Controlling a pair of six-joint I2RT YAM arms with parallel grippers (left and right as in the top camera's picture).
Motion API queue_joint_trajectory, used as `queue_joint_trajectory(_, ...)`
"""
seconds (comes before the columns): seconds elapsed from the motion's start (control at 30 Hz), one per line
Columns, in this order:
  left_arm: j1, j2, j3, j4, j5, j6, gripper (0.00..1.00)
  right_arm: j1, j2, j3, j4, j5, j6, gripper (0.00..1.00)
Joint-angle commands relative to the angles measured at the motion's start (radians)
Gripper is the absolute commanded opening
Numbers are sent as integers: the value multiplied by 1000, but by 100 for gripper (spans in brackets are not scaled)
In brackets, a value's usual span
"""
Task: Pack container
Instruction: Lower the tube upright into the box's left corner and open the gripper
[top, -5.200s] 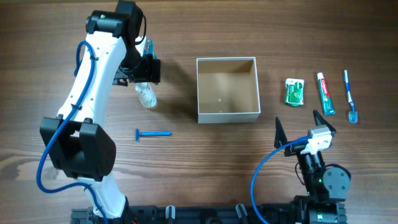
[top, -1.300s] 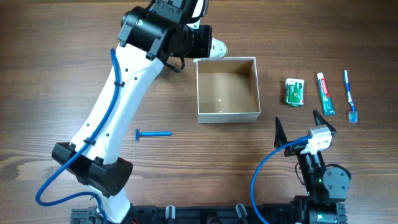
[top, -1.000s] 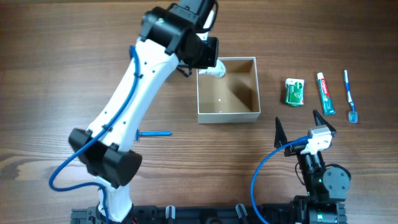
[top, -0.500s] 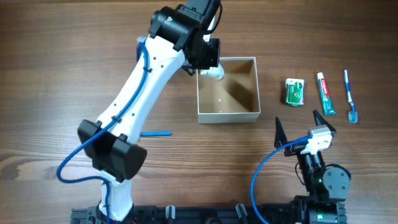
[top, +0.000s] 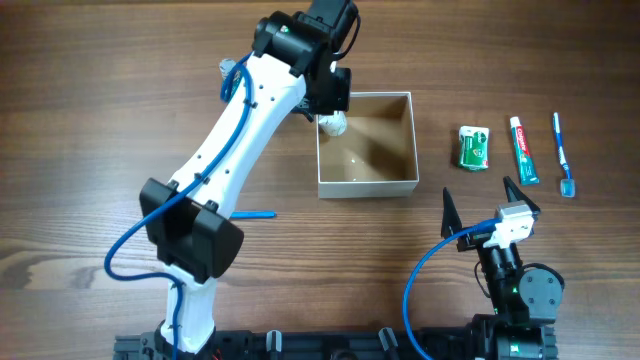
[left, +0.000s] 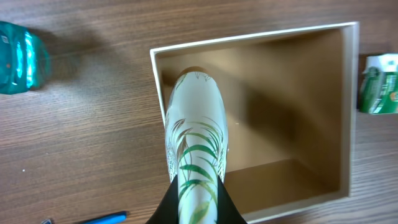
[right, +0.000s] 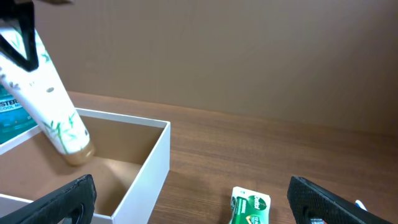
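Left jaws: closed tight on the flat crimped end of a soft white plastic tube with a green leaf print and tan cap (left: 193, 124). The tube hangs tilted with its cap end down.

Container (top: 366, 186): a square, shallow open-topped box with white outer walls and a tan cardboard inside. It sits at mid-surface, directly under the left jaws. The tube's cap is inside it, at the corner nearest the left arm's wrist on the far side. The right wrist view shows the cap low against the inner wall; I cannot tell whether it touches the floor.

Right jaws: spread wide and holding nothing, high over the surface. They are well apart from the container, on its near right side.

Hidden or unclear: the left arm covers the container's far left rim from overhead. It also covers part of a slim blue plastic razor (top: 255, 214). A translucent teal bottle (left: 18, 57) is cut off at the frame edge.

To the right of the container lie a glossy green packet (top: 473, 146), a white and green toothpaste tube (top: 523, 150) and a thin blue toothbrush (top: 563, 153). The surface is dark wood grain.
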Motion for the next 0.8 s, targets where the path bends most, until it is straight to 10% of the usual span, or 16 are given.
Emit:
queue_joint_trajectory(0.0,2,20,26,7,-14,-13,4,-2,-5,-1,3,12,7,100)
queue_joint_trajectory(0.77,8,32,26,67,-78,-12,20,-2,-5,-1,3,12,7,100)
